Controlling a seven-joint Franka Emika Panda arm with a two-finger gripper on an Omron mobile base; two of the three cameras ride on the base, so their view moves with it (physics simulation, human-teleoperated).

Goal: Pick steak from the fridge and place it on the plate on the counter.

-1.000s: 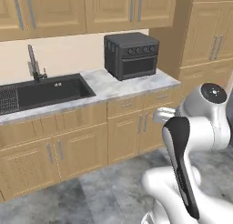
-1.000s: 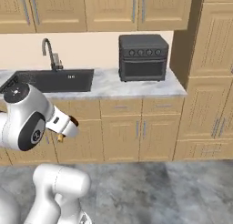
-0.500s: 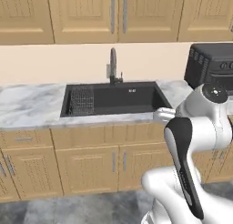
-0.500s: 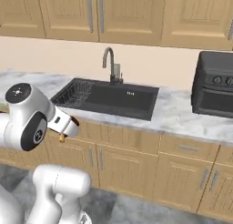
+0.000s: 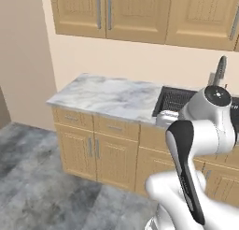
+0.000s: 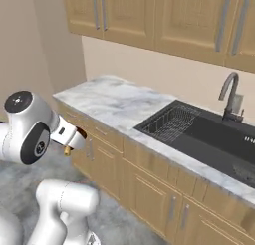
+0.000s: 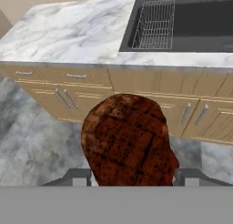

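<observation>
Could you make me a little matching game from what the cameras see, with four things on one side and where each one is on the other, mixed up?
Things:
1. steak
2. wire rack
3. tap
4. drawer handles

Places:
A. behind the dark sink
B. between the two fingertips of the gripper
C. on the wooden fronts just below the marble counter
D. inside the sink, at one end

Right pairs: 1-B, 2-D, 3-A, 4-C
</observation>
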